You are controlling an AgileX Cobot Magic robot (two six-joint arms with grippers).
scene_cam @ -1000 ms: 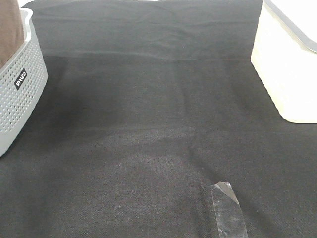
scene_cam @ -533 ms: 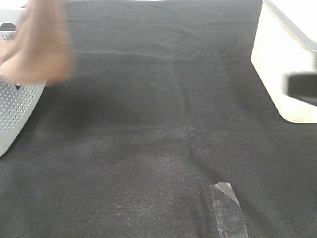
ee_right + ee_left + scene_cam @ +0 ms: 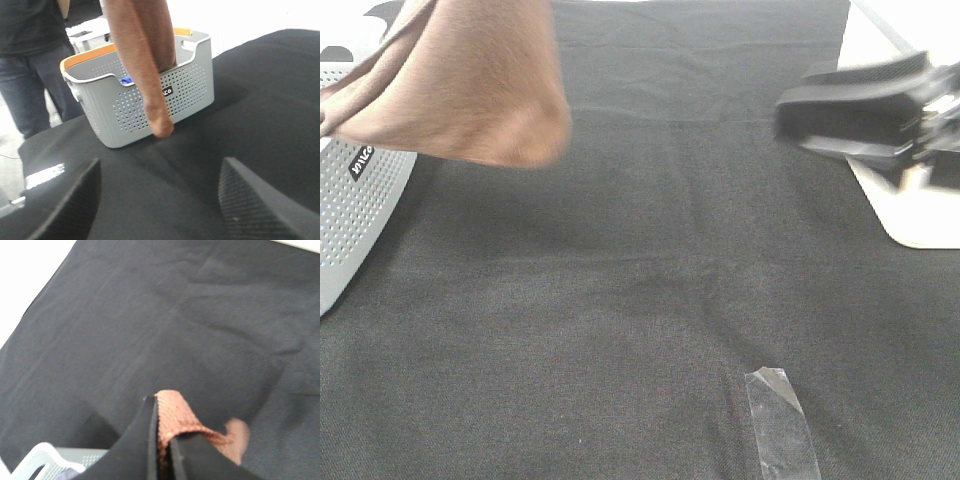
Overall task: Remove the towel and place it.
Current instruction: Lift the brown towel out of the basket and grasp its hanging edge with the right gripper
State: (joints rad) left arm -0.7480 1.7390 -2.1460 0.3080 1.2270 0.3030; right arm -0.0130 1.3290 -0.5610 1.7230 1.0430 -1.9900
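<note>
Grey basket (image 3: 350,210) beside hanging towel (image 3: 470,90); tape (image 3: 782,430) well apart.

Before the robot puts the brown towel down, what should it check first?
1. The left gripper is shut on the towel: ok.
2. The hanging end of the towel is outside the grey basket: ok.
3. The right gripper is open and empty: ok.
4. There is bare black table cloth in the middle to lay it on: ok; only a tape strip lies near the front.
5. The towel is spread flat: not ok, it hangs bunched.
6. The person behind the grey basket stands far enough away: cannot tell.
</note>
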